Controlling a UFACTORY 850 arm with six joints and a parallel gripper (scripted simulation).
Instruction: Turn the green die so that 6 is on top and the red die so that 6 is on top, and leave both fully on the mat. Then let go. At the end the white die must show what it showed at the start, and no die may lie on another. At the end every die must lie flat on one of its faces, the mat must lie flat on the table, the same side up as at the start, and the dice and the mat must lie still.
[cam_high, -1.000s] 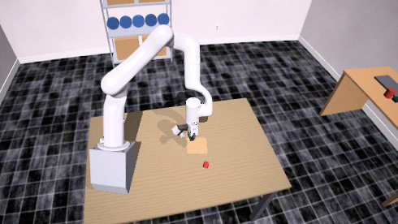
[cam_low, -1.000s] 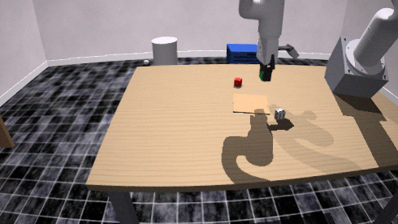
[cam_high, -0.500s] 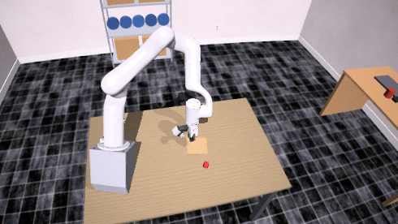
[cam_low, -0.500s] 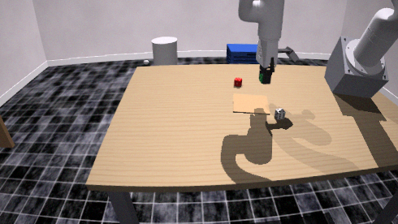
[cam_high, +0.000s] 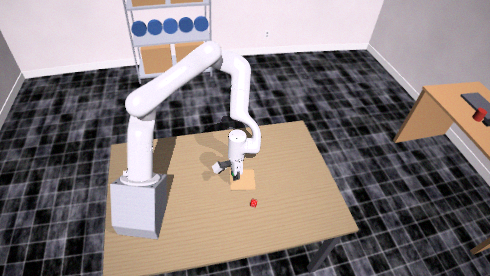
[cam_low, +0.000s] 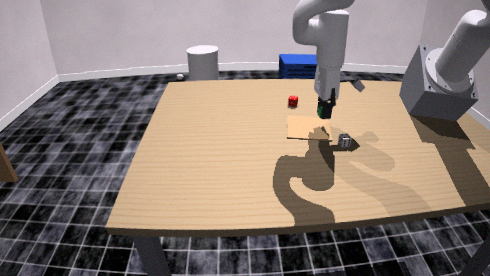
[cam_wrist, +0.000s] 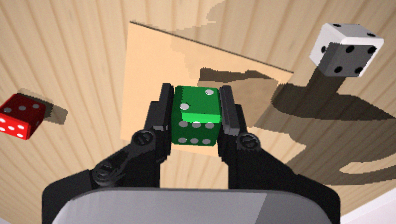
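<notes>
The hand (cam_high: 236, 175) (cam_low: 325, 109) (cam_wrist: 195, 100) is clamped on the green die (cam_low: 320, 111) (cam_wrist: 196, 116), one finger against each side. In the wrist view, the die shows a two-pip face and a six-pip face. Below the hand lies the square tan mat (cam_high: 243, 182) (cam_low: 303, 128) (cam_wrist: 150, 65), flat on the tabletop (cam_high: 200, 220) (cam_low: 215, 175) (cam_wrist: 90, 60). In that view, the red die (cam_high: 254, 203) (cam_low: 293, 101) (cam_wrist: 20, 117) rests off the mat, left of the hand; the white die (cam_low: 344, 140) (cam_wrist: 346, 50) rests off it, beyond the hand to the right.
</notes>
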